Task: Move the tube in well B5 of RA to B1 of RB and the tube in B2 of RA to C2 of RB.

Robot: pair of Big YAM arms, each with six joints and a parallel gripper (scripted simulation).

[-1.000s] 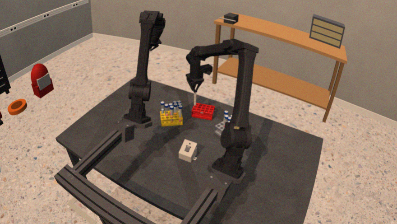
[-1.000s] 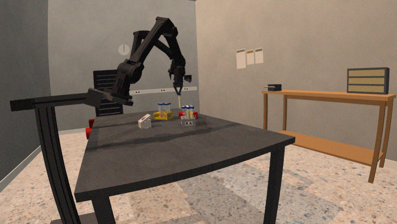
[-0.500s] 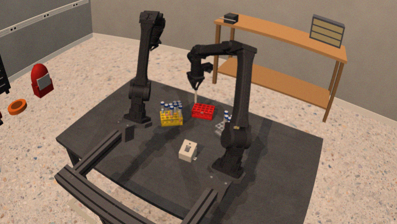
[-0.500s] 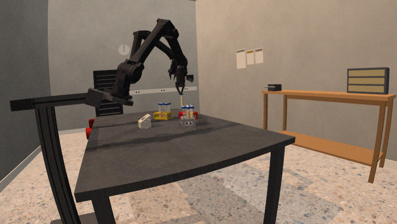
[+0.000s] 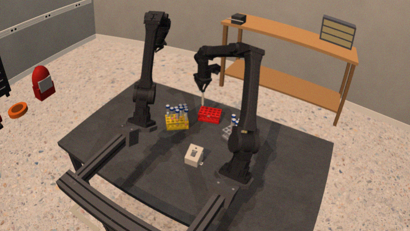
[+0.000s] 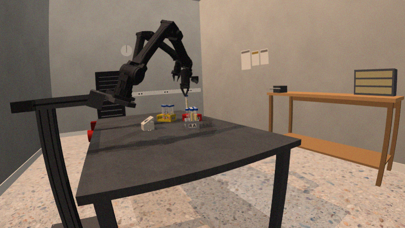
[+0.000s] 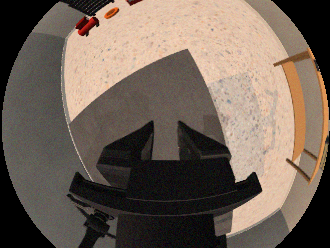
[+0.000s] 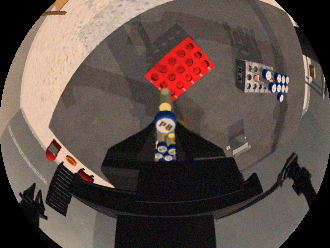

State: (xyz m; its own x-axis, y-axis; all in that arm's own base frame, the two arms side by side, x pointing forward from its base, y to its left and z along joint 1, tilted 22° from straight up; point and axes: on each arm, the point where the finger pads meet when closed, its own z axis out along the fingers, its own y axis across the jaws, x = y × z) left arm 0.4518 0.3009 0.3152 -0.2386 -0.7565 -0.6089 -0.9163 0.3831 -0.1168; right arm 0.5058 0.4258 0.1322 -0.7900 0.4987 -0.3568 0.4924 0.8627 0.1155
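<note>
Tube (image 5: 202,98) (image 6: 186,101) (image 8: 165,122), its blue cap marked P8, is grasped in the right gripper (image 5: 203,89) (image 6: 184,94) (image 8: 165,125), fingers clenched on the cap end. It hangs roughly upright below the fingertips. Whether it is one of the two tubes to be moved, I cannot tell.

Below the right gripper is the red rack (image 5: 214,118) (image 6: 199,116) (image 8: 176,64); the tube's lower end points toward a corner of it, and whether that end is over a well or just beside the rack cannot be made out.

RA (image 5: 226,134) (image 6: 192,125) (image 8: 241,75) stands lower than the right gripper and off to the side, toward the right arm's base, with several blue-capped tubes upright in it. RB (image 5: 177,127) (image 6: 163,118), also lower, lies toward the left arm's side and carries a cluster of capped tubes. Their individual wells are too small to read.

The button box (image 5: 192,159) (image 6: 148,126) (image 8: 241,146) sits well apart from the right gripper, back toward the arm bases.

High above the table (image 5: 160,172) (image 6: 181,158) (image 7: 145,95), the left gripper (image 5: 157,50) (image 6: 176,77) (image 7: 166,125) is released, its fingers parted with nothing between them.

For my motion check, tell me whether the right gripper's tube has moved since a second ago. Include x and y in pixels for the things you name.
Yes: in the exterior view, the tube (image 5: 202,98) (image 6: 186,103) (image 8: 165,123) has shifted picture-right against the red rack (image 5: 214,118) (image 6: 183,116) (image 8: 177,63).
</note>
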